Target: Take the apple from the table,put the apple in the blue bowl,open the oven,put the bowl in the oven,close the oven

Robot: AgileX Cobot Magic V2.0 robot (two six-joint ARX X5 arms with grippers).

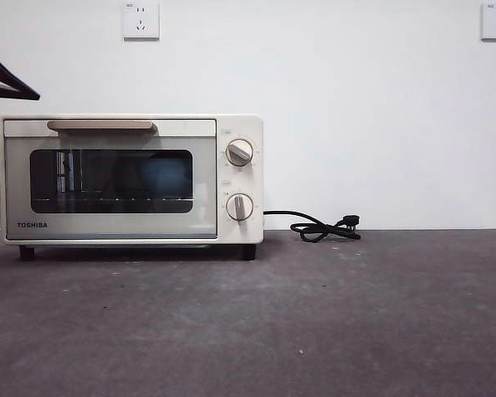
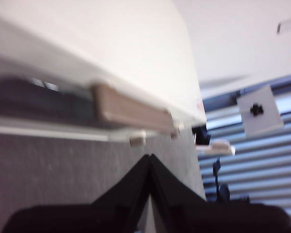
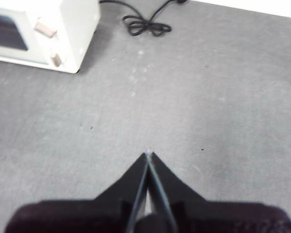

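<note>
Grey table (image 1: 331,322), shut oven (image 1: 132,182), its handle (image 2: 131,112) seemingly just beyond the clenched left pincer (image 2: 149,156).

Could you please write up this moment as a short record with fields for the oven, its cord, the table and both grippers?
oven: closed, standing on the table, bluish shape behind the dark glass
handle: tan bar along the door's top
knobs: two, on the oven's front beside the door
cord: black, coiled on the table beside the oven
left gripper: shut, empty, close to the handle
right gripper: shut, empty, above bare table
</note>
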